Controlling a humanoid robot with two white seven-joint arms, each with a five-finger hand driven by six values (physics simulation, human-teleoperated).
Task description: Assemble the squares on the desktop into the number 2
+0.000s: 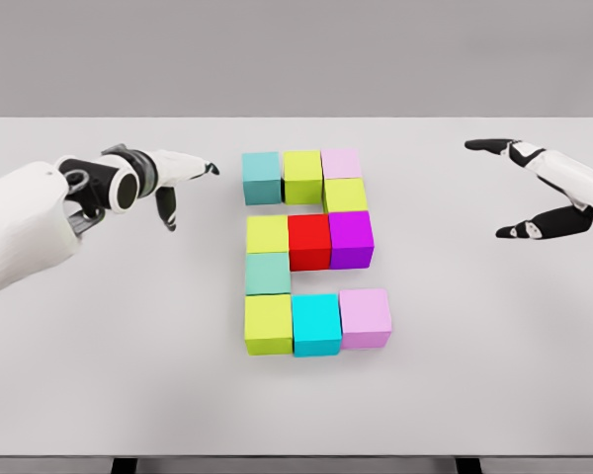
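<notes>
Head view: eleven coloured squares sit together at the middle of the white counter [99, 395], forming a 2. The top row, nearer the far edge, is the teal square [261, 177], a lime square [302, 176] and a pale pink square [342, 163]. Below the pink one sits another lime square [346, 195]. The middle row holds a lime-yellow square [267, 235], the red square [309, 241] and the purple square [350, 238]. A grey-green square [268, 274] links down to the bottom row: a lime block [268, 323], the cyan square [316, 324] and the lilac square [365, 318]. The left robot hand [163, 178] hovers toward the left edge, fingers spread, empty. The right robot hand [534, 188] hangs by the right edge, open and holding nothing.
</notes>
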